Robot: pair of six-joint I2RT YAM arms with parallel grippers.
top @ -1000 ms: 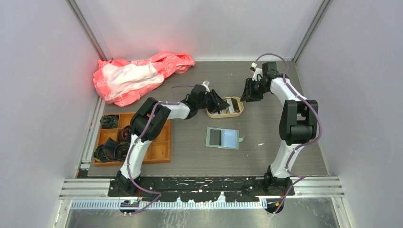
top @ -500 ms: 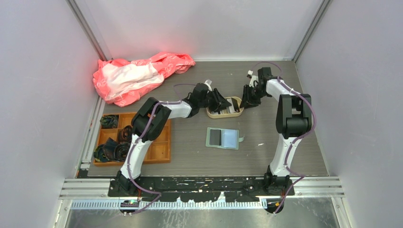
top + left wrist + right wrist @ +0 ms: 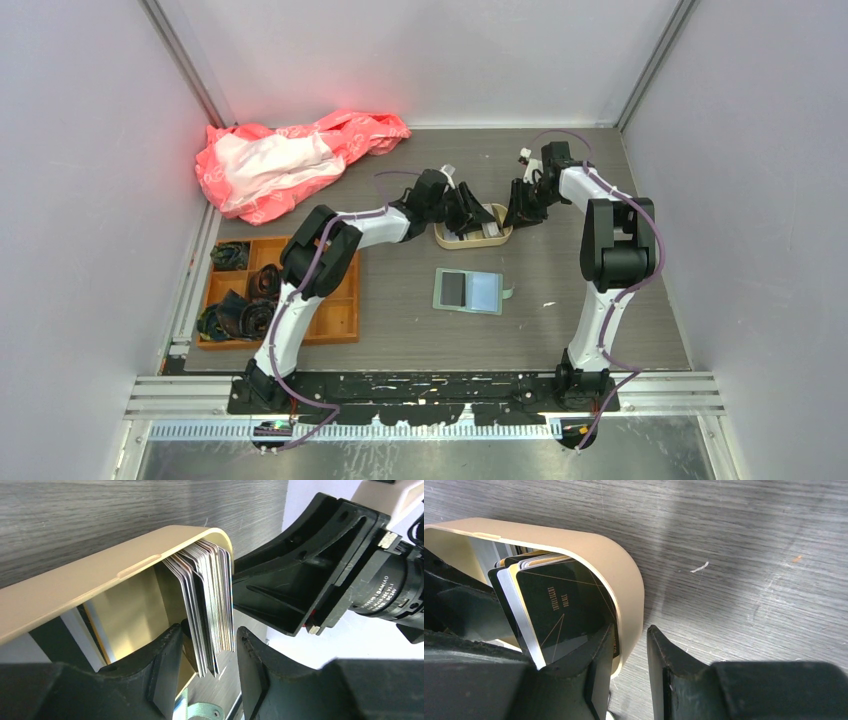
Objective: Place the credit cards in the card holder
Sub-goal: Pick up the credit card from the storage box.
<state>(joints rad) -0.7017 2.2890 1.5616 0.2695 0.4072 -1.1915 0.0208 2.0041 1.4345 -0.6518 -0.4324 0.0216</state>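
Several credit cards (image 3: 210, 600) stand on edge as a stack at one end of the beige tray (image 3: 100, 575). My left gripper (image 3: 206, 652) is open around that stack, with a gap on each side. In the right wrist view a black card (image 3: 559, 610) fronts the stack. My right gripper (image 3: 630, 642) is part open over the tray's end wall (image 3: 626, 585), one finger inside and one outside. From above, both grippers meet at the tray (image 3: 450, 240), the left (image 3: 475, 215) and the right (image 3: 518, 212). The green card holder (image 3: 468, 291) lies open on the table nearer the arm bases.
An orange compartment tray (image 3: 345, 335) with dark items sits at the left. A pink and white cloth (image 3: 290, 160) lies at the back left. Grey walls close in the table on three sides.
My left gripper has opened and slid right along the tray around the card stack. The right gripper has come down over the tray's end wall.
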